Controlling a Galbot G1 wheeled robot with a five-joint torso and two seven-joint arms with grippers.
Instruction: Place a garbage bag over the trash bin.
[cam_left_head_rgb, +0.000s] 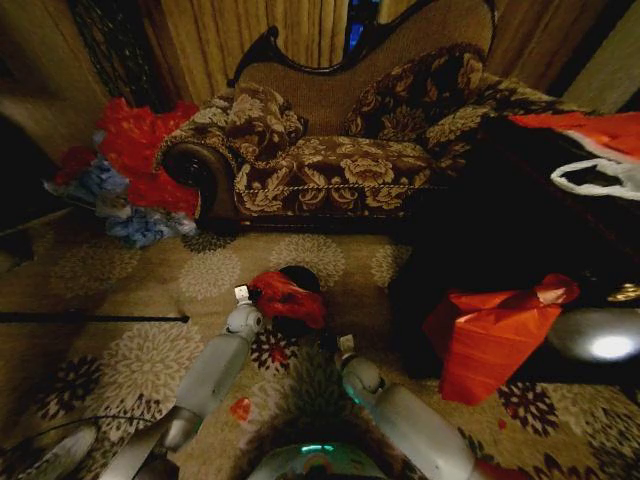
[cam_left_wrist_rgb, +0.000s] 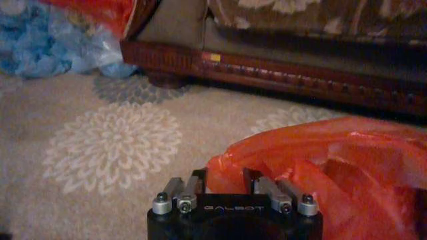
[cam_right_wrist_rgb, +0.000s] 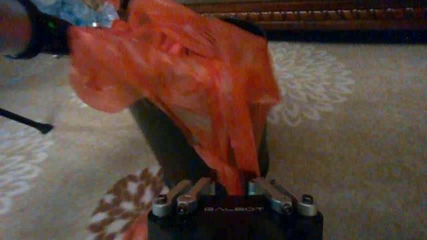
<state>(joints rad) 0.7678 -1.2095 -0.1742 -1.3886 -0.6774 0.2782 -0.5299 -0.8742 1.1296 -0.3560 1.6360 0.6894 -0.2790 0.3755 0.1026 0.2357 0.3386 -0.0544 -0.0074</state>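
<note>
The garbage bag (cam_left_head_rgb: 288, 297), thin and glossy red, lies bunched over the mouth of the small black trash bin (cam_left_head_rgb: 302, 277) on the patterned carpet in front of the sofa. My left gripper (cam_left_head_rgb: 243, 296) is at the bag's left edge; the left wrist view shows the gripper (cam_left_wrist_rgb: 225, 187) partly open beside a fold of the bag (cam_left_wrist_rgb: 320, 170). My right gripper (cam_left_head_rgb: 346, 345) is just in front of the bin. In the right wrist view that gripper (cam_right_wrist_rgb: 232, 187) is partly open at a hanging strand of the bag (cam_right_wrist_rgb: 187, 70), which drapes down the bin's dark wall (cam_right_wrist_rgb: 163, 145).
An ornate sofa (cam_left_head_rgb: 330, 170) stands just behind the bin. A heap of red and blue bags (cam_left_head_rgb: 130, 170) lies at its left end. To the right, a big orange-red plastic bundle (cam_left_head_rgb: 490, 335) leans on dark furniture. A black rod (cam_left_head_rgb: 90, 318) crosses the carpet on the left.
</note>
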